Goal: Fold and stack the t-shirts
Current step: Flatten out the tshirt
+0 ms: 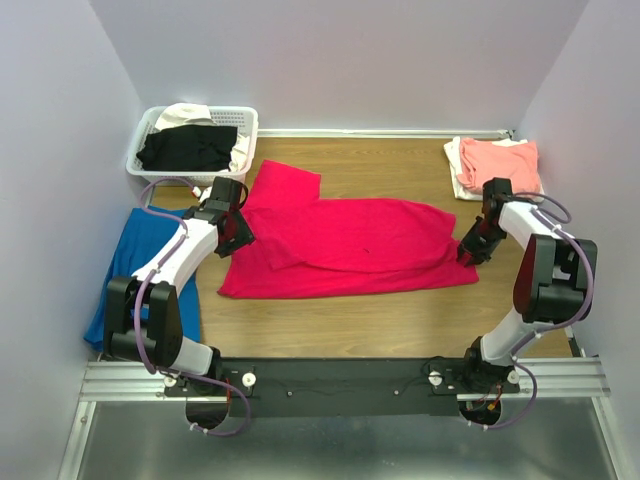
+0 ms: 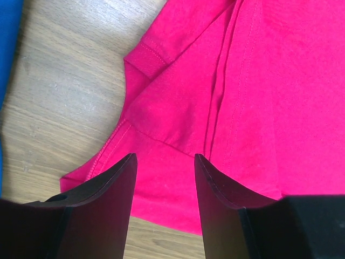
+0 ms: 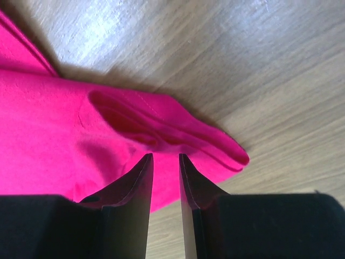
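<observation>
The setting was a robotics test cell: plain pale-lilac panel walls [image 1: 400,60] enclosed the wood-grain laminate tabletop [image 1: 380,170] on three sides, and a slotted aluminium mounting rail [image 1: 120,380] ran along its near edge, carrying two white-and-black robot arms [image 1: 175,255].

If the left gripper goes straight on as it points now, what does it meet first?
The left gripper would most likely meet the red t-shirt just ahead of its open jaws; depth unclear.

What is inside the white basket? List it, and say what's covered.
The white basket holds a black t-shirt on top, with white fabric bunched behind it and along its right side. Whatever lies beneath them is covered, so no count is possible.
</observation>
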You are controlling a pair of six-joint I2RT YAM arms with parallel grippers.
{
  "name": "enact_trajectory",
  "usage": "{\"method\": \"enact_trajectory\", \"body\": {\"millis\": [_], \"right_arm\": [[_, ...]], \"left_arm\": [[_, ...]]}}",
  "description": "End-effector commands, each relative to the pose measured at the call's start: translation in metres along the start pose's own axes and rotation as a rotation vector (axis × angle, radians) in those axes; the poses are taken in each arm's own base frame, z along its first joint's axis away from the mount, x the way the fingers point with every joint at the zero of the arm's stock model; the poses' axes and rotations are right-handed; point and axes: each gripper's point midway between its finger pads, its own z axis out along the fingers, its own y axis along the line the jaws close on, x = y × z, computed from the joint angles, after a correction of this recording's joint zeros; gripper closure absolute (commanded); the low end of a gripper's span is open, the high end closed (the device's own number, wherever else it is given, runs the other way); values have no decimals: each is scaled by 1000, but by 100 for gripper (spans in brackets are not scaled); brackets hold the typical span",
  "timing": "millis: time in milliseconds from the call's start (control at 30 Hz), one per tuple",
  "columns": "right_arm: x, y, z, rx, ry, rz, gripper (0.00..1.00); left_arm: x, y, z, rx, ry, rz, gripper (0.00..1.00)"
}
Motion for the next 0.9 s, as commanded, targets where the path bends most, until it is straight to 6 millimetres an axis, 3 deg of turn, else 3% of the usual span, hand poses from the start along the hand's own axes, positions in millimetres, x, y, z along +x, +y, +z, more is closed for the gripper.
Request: {"method": "enact_trajectory", "body": {"millis": [0,467,767,867], "right_arm": [[-8,7,8,-23,-22,-5,66],[-25,21,2,-56,-48,2,67],[-29,18,15,-18,-38,5,67],[-32,18,18,-9,-42,5,73]], "left_arm": [[3,5,3,-16,9,13,44],[4,8,5,-27,11,23,44],[3,6,8,-30,17,27,45],[3,6,9,-32,21,29,45]]}}
